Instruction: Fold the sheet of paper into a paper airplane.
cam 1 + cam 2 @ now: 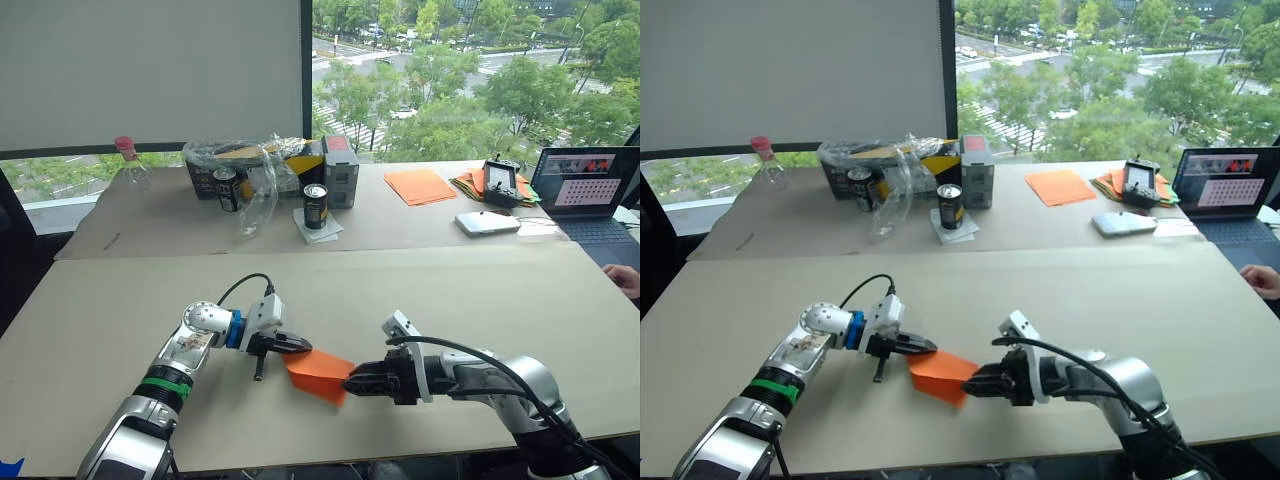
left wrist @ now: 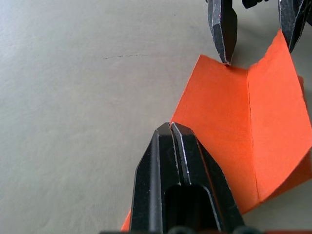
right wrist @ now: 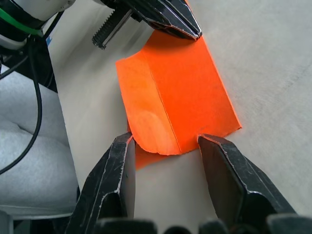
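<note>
The sheet of paper [image 1: 318, 372] is bright orange and lies on the near table between my two grippers. A straight crease runs across it, and the part on one side of the crease is lifted [image 3: 146, 107]. My left gripper [image 1: 308, 347] is shut, with its joined tips [image 2: 170, 126] resting on the sheet's left edge; the paper runs on under them. My right gripper [image 1: 347, 382] is open at the opposite end, its two fingers [image 3: 122, 161] straddling the sheet's edge. Whether they touch the sheet I cannot tell.
The far table holds two dark cans [image 1: 315, 205], a crumpled plastic bag [image 1: 255, 170], a box [image 1: 340, 170] and a bottle [image 1: 130, 165]. Further right are a neat orange stack [image 1: 420, 186], a mixed paper pile [image 1: 475, 183] and a laptop [image 1: 590, 190]. A person's hand [image 1: 625, 277] rests at the right edge.
</note>
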Tool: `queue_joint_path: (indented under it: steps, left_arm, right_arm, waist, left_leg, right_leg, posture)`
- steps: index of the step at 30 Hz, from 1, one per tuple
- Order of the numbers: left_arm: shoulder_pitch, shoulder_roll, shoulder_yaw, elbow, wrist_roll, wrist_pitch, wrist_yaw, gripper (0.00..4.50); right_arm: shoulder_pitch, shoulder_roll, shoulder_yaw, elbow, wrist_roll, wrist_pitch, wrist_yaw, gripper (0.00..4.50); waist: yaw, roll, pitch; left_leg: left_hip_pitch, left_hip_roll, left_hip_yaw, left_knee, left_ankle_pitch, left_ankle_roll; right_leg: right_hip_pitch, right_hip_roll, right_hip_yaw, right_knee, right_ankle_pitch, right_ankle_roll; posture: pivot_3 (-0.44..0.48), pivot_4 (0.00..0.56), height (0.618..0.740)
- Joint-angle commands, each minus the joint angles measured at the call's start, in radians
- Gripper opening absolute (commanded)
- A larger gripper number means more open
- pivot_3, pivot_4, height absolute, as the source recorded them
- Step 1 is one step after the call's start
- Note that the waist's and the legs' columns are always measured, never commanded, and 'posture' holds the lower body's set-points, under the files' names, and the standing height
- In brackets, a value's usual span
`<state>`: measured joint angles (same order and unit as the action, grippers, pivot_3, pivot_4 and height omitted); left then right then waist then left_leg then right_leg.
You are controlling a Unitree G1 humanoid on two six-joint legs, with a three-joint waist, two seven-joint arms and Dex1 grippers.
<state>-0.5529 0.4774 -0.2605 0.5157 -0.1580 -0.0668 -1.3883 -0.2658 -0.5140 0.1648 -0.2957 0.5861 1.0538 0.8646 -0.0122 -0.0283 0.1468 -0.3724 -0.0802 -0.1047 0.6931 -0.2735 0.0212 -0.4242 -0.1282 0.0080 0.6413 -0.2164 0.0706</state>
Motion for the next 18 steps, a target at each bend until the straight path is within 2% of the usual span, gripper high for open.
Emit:
queue_joint_path:
  steps: [1, 5, 6, 11, 18]
  left_arm:
    - [0.007, 0.003, -0.028, 0.025, 0.039, 0.003, -0.008, 0.00]
    - [0.005, 0.004, -0.028, 0.027, 0.040, 0.003, -0.012, 0.00]
    - [0.005, 0.005, -0.028, 0.027, 0.040, 0.003, -0.013, 0.00]
    - [0.008, 0.009, -0.027, 0.022, 0.041, 0.004, -0.012, 0.00]
    - [0.015, 0.015, -0.021, 0.010, 0.038, 0.011, -0.009, 0.00]
  right_arm:
    - [-0.009, 0.000, 0.009, -0.026, -0.022, -0.103, 0.011, 2.25]
    - [-0.003, -0.010, 0.030, -0.014, -0.042, -0.151, 0.017, 2.25]
    - [-0.001, -0.011, 0.031, -0.010, -0.039, -0.152, 0.018, 1.74]
    - [-0.011, 0.011, 0.000, 0.031, 0.012, -0.100, 0.005, 0.06]
    - [-0.042, 0.039, -0.043, 0.096, 0.111, 0.078, -0.018, 0.02]
  waist:
    - [0.000, 0.000, 0.000]
    - [0.000, 0.000, 0.000]
    - [0.000, 0.000, 0.000]
    - [0.000, 0.000, 0.000]
    - [0.001, 0.000, 0.000]
  left_leg:
    - [0.000, 0.000, 0.000, 0.000, 0.000, 0.000]
    - [0.000, 0.000, 0.000, 0.000, 0.000, 0.000]
    - [0.000, 0.000, 0.000, 0.000, 0.000, 0.000]
    - [0.000, 0.000, 0.000, 0.000, 0.000, 0.000]
    - [0.000, 0.000, 0.000, 0.000, 0.000, 0.000]
  right_leg:
    - [0.000, 0.000, 0.000, 0.000, 0.000, 0.000]
    - [0.000, 0.000, 0.000, 0.000, 0.000, -0.001]
    - [0.000, 0.000, 0.000, 0.000, 0.000, -0.001]
    - [0.000, 0.000, 0.000, 0.000, 0.001, -0.002]
    - [0.000, 0.000, 0.000, 0.000, 0.003, -0.005]
  posture:
    - [0.000, 0.150, 0.695]
    - [0.000, 0.150, 0.695]
    - [0.000, 0.150, 0.695]
    - [0.000, 0.150, 0.695]
    - [0.000, 0.150, 0.695]
